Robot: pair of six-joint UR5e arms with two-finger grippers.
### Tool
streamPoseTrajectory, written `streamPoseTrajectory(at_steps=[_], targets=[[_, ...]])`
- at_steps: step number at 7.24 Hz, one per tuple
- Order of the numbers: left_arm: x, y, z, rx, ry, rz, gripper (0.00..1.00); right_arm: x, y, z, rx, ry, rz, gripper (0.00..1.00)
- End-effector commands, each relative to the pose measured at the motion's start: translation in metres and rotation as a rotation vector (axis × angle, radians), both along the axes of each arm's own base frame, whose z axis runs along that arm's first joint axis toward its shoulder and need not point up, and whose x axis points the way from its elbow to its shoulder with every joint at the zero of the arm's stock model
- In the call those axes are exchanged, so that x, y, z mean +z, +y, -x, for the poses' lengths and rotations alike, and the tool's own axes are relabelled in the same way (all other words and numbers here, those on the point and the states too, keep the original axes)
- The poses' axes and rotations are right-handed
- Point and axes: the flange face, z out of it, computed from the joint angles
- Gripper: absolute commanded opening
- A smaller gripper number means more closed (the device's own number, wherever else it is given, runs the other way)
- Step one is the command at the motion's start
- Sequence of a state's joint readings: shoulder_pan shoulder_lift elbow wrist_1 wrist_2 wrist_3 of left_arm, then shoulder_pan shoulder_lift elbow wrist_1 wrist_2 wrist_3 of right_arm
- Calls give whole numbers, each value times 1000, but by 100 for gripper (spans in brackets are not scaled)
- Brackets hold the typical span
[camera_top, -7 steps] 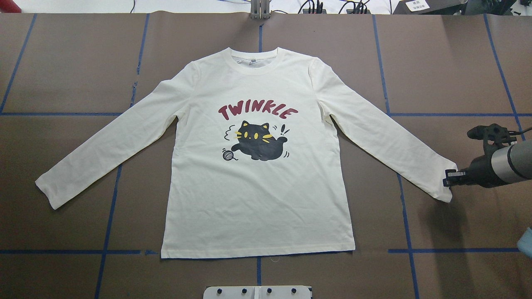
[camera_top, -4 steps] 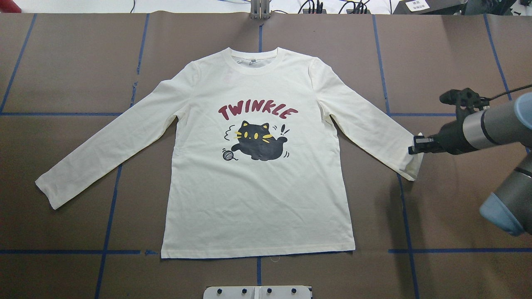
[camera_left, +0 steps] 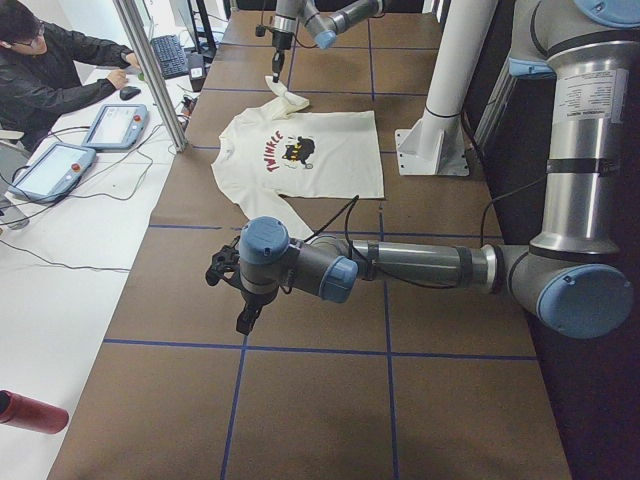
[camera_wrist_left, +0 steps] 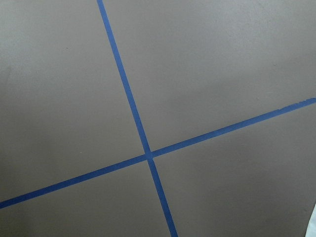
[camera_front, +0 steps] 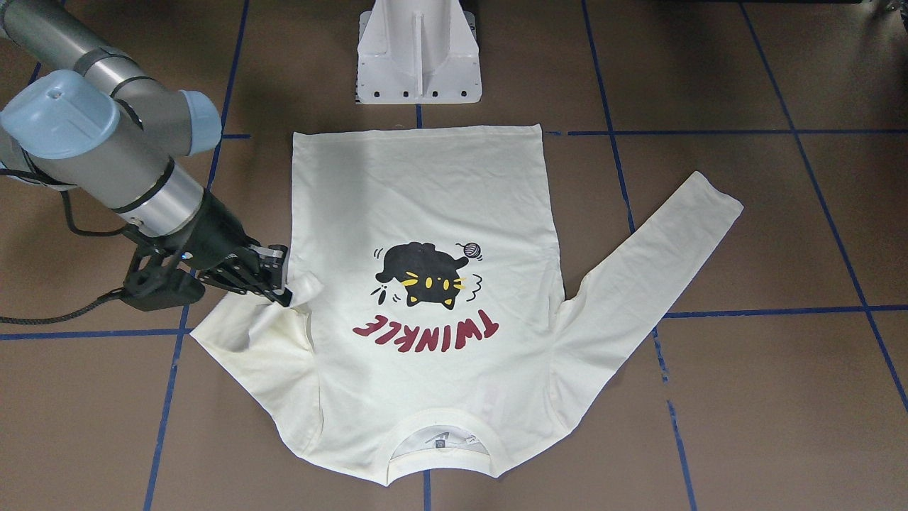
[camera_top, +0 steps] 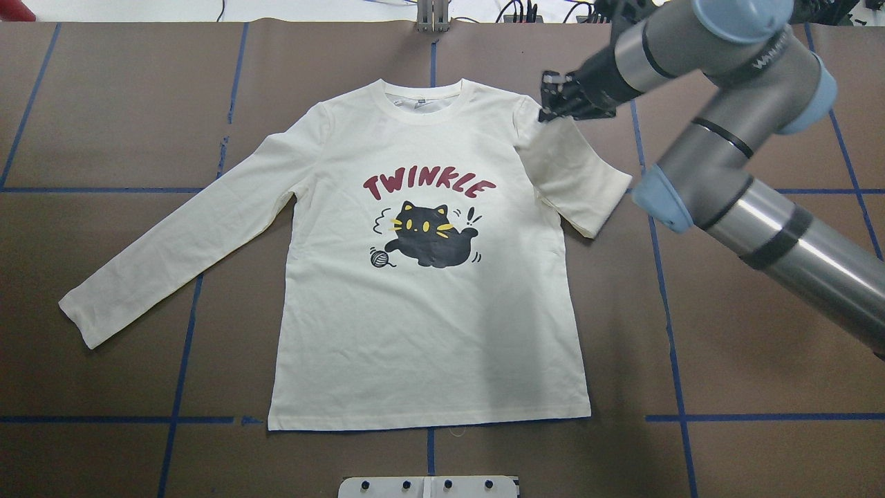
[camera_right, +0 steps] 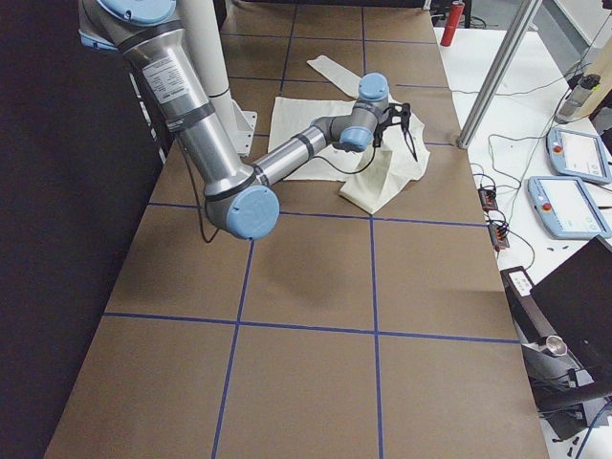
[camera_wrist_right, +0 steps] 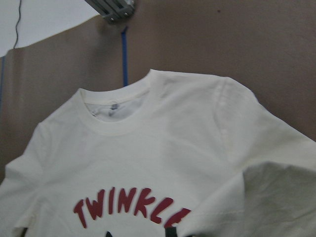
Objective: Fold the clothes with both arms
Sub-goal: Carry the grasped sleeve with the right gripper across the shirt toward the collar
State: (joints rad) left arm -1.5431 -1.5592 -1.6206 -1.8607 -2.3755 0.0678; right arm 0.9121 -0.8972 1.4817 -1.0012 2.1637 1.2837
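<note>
Right end effector (camera_top: 550,105) pinches the T-shirt (camera_top: 429,332) by its sleeve (camera_top: 577,176) cuff; drag it low over the chest ahead and lay it flat. Left end effector (camera_left: 243,318): holding nothing; can't tell whether it's open or closed.

The T-shirt (camera_top: 429,332) carries one readable word (camera_top: 429,185), "TWINKLE", in red capitals across the chest, at frame centre. In the front-facing view it appears upside down. The neck tag (camera_top: 420,102) and arm sticker (camera_right: 170,72) are too small to read.
</note>
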Motion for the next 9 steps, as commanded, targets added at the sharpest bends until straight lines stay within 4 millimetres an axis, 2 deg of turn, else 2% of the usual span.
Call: streamPoseTrajectory(at_steps=[1,2,3,4,5,6,7,8,9], targets=[[3,1,0,1,0,5,100,-152,-66,55,18,-47,-43,0],[7,3,0,2,0,12,100,-173,-62,128,-12,-12,-52,0],[8,3,0,2,0,15,100,-164,-18,204,18,37,-101,0],[10,4,0,3,-1,17,100,-159,13,250,12,69,-118,0],[12,4,0,3,-1,21,100,-160,41,283,3,95,-157,0],[13,4,0,2,-1,24,100,-156,57,302,-1,120,-186,0],[14,4,0,2,-1,25,100,-165,59,304,-3,116,-195,0],[14,4,0,2,-1,26,100,-178,52,314,2,119,-205,0],[14,2,0,2,-1,26,100,-179,45,322,28,95,-232,0]])
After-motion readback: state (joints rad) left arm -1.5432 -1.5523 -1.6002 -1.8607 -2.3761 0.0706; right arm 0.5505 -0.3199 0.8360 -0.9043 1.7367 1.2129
